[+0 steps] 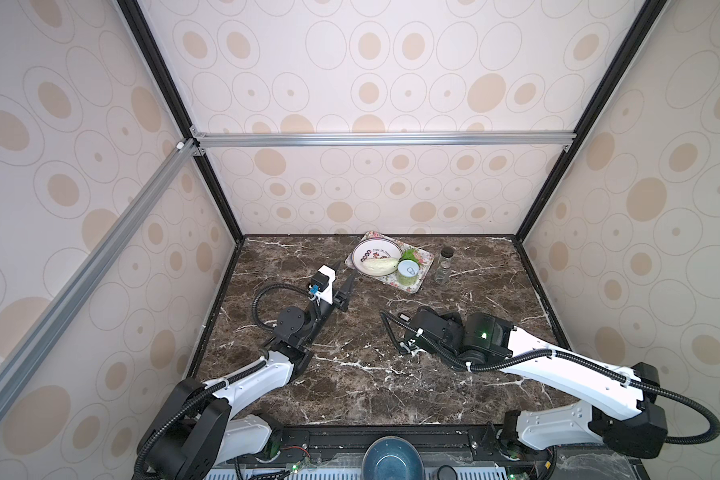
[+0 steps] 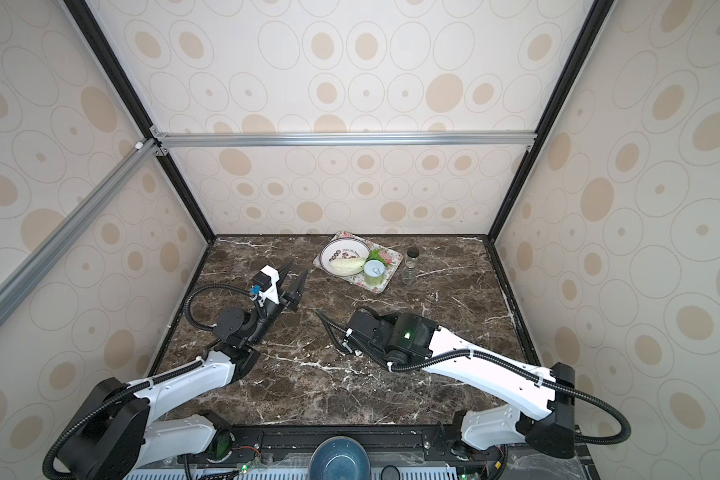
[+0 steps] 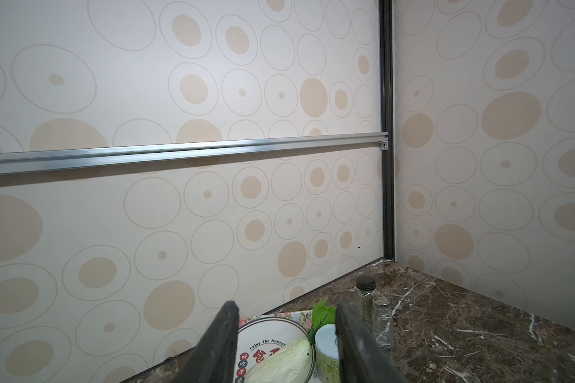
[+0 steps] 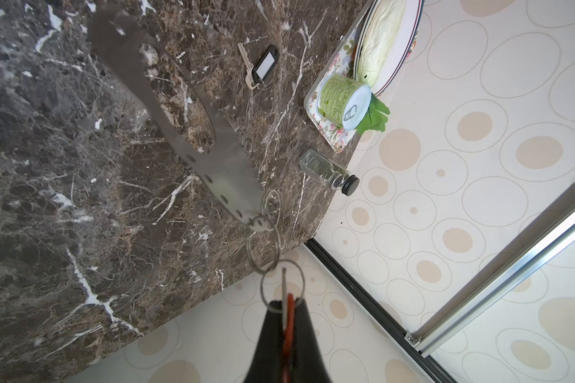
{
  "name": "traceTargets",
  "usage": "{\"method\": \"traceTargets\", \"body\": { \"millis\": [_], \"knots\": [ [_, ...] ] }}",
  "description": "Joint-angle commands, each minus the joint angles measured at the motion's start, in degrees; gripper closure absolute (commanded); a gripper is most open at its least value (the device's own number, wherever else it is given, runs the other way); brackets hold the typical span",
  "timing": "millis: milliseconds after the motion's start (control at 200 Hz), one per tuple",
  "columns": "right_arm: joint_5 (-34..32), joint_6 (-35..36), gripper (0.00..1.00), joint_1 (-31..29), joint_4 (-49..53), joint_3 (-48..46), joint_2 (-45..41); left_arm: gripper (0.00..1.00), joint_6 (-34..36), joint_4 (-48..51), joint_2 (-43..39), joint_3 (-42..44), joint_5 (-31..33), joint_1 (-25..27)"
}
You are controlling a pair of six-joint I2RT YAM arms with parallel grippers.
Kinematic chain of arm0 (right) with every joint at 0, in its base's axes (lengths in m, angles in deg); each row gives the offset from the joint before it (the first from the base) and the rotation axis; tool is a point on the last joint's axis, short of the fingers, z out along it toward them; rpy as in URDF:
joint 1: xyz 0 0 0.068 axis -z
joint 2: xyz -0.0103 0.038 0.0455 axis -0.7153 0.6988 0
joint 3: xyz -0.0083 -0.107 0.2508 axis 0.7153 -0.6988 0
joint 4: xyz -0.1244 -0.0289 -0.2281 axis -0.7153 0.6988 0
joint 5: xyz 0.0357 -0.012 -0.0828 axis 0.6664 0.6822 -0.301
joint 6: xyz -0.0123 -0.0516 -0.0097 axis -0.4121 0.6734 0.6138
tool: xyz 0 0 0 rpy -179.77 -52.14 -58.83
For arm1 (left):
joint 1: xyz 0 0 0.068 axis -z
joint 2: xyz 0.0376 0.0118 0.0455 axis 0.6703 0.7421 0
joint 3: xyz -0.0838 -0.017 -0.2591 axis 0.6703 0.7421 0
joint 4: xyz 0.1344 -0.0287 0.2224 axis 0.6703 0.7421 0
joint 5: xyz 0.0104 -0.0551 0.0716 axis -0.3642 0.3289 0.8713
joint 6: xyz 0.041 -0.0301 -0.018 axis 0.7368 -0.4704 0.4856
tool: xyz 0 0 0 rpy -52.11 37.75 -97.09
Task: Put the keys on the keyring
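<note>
While the right jaws are shut tight on the red key (image 4: 288,318), pinching its tag with the blade standing just beyond their tips, a short chain of small rings (image 4: 263,252) runs from it to a rim hole at the near end of the keyring (image 4: 228,172). That key looks to be on already.

What remains, as I judge it, is the black key (image 4: 263,66). It lies flat on the bench (image 4: 63,199) near the can (image 4: 342,99), between the can and the keyring's far half. It is well apart from the right jaws. Blade and tag splay in a narrow V, joined at the end toward the right jaws, so its long axis runs roughly along the line those jaws point. The keyring's own long axis slants off from the jaws, away from the can.

The left jaws stand open and empty, aimed toward the can and the plate (image 3: 266,326) beside it. Being free, the left arm (image 1: 267,370) seems the likelier one to fetch the black key. Which arm is nearer I cannot tell. In both top views neither the keyring nor either key can be made out, save the black key's tag in the top left one; the right arm (image 1: 528,345) may cover them, or the dark marble may swallow them. The keyring is blurred in the right wrist view, so it is unclear whether its near end is lifted off the bench.
</note>
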State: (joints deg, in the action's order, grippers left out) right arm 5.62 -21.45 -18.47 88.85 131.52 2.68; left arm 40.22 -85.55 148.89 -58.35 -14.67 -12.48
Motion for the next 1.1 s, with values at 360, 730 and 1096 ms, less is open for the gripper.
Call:
{"method": "traceTargets", "body": {
  "millis": [360,730,1096],
  "knots": [
    [-2.6,0.2,1.00,-1.2,2.2,-0.7,1.3,0.53,-1.1,-2.4,-1.3,0.6,0.7,-0.6],
    [3.4,-8.9,1.00,-1.3,-3.4,0.2,0.6,0.53,-1.2,-2.7,-2.5,1.5,1.8,-0.9],
    [5.2,-21.2,1.00,-1.3,-15.8,-2.4,1.3,0.53,-1.7,-3.6,-4.9,2.9,3.2,-1.1]
  ]
}}
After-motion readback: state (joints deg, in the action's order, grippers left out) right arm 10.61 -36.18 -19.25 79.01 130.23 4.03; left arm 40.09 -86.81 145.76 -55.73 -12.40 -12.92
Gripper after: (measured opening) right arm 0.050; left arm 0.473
